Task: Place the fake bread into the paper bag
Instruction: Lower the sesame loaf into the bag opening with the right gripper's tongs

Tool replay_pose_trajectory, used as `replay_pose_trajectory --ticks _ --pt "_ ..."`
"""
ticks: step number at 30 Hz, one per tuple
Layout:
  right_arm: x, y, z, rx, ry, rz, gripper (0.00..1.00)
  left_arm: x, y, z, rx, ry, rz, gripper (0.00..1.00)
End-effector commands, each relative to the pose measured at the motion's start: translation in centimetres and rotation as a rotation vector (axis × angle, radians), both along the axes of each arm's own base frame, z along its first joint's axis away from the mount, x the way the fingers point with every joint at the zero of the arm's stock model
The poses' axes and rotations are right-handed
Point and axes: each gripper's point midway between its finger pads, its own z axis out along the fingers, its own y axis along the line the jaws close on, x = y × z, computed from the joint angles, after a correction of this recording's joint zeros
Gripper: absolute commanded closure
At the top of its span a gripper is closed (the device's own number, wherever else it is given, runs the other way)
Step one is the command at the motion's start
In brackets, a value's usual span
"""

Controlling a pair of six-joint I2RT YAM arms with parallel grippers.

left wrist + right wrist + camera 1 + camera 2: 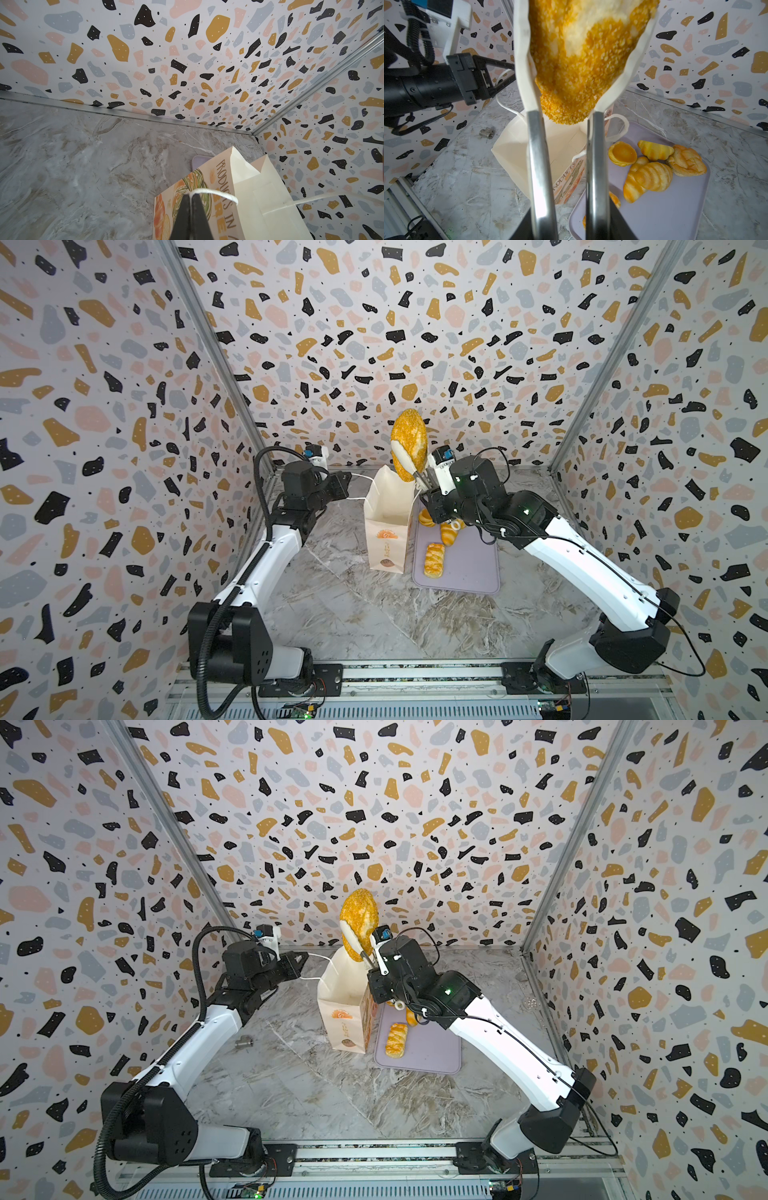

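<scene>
Right claw (570, 222) is clamped on tongs (538, 166) gripping the seeded loaf (577, 72), held end-down above the open mouth of the paper bag (386, 526); left claw (190, 205) is pinched shut on its string handle (218, 192). Loaf should be lowered centred, clear of the rim.

Loaf (411, 431) golden-orange, seeded, with a pale cream patch; bag (384, 551) cream, printed with an orange bread and a brown mark; handle (216, 193) white; tongs (539, 166) steel-grey with white tips; tray (469, 572) lilac; pastry (434, 559) golden, plaited; rolls (652, 176) golden with paler stripes; table (353, 614) grey marble veined brown; walls (415, 323) white terrazzo, blotched black, ochre, pink and grey-blue; arms (582, 560) white with black joints.
</scene>
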Motion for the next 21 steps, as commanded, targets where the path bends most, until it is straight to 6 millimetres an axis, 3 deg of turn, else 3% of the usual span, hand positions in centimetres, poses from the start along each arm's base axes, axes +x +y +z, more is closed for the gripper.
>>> replay_pose_trajectory --ticks 1,21 --pt "-0.1 0.1 4.7 0.096 -0.101 -0.006 0.68 -0.4 -0.4 1.1 0.002 -0.041 -0.025 1.00" --pt "-0.8 2.5 1.6 0.075 -0.049 0.035 0.67 -0.4 -0.5 1.1 0.000 -0.040 -0.027 1.00"
